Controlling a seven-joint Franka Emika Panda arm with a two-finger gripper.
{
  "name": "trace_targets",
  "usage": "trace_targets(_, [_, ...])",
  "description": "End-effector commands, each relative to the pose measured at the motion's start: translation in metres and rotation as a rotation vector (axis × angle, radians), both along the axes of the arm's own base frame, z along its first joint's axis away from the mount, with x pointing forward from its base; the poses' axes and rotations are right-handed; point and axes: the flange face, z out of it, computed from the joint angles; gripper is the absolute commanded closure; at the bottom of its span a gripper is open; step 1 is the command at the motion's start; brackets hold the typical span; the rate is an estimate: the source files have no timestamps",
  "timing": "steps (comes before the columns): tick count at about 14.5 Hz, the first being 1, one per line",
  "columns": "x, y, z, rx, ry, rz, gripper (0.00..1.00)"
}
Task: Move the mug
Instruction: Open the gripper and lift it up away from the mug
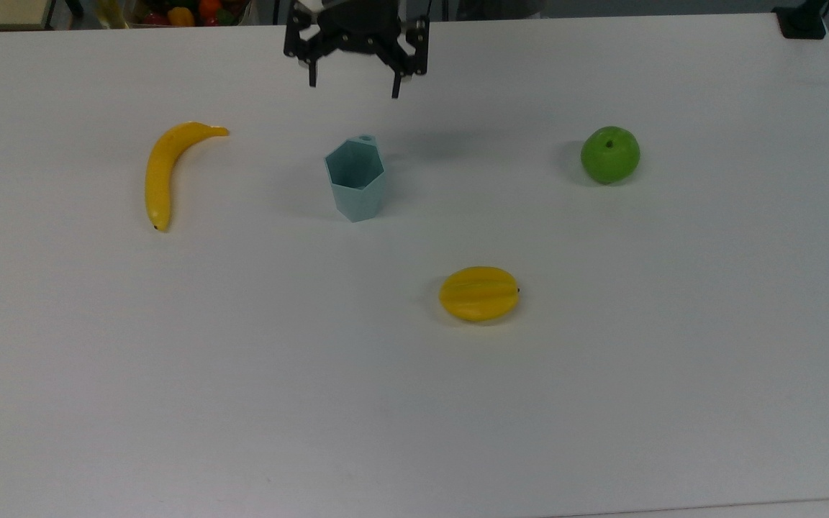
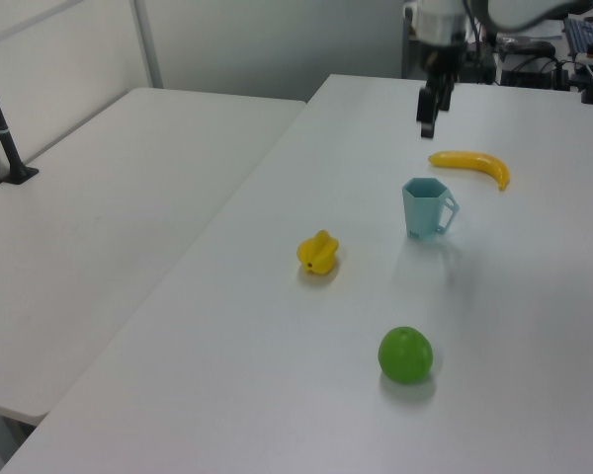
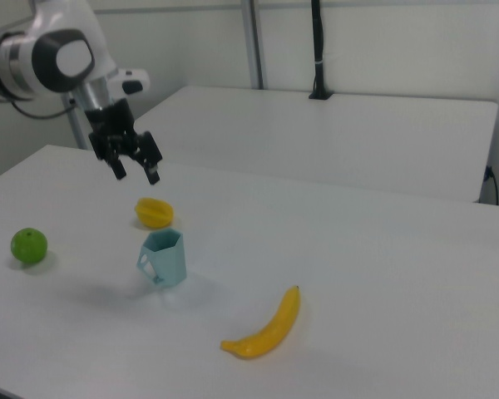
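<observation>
Mug (image 1: pixel 356 179) stands upright on the white bench (image 1: pixel 414 403), between banana (image 1: pixel 167 166) and green apple (image 1: pixel 609 154), while my hand (image 1: pixel 354 85) hangs above it, fingers spread wide, gripping nothing.

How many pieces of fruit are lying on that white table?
3. In the top view, a banana lies at the left, a green apple at the right, and a yellow starfruit nearer the middle, below the teal mug. Nothing seems to hide more.
</observation>
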Motion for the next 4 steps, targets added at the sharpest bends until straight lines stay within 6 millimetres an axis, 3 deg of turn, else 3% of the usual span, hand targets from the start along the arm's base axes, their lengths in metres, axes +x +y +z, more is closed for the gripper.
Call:
trace_targets(1, [-0.027, -0.034, 0.055, 0.078, 0.047, -0.044, 0.0])
trace_targets(4, [-0.038, -0.041, 0.062, 0.074, 0.082, -0.059, 0.0])
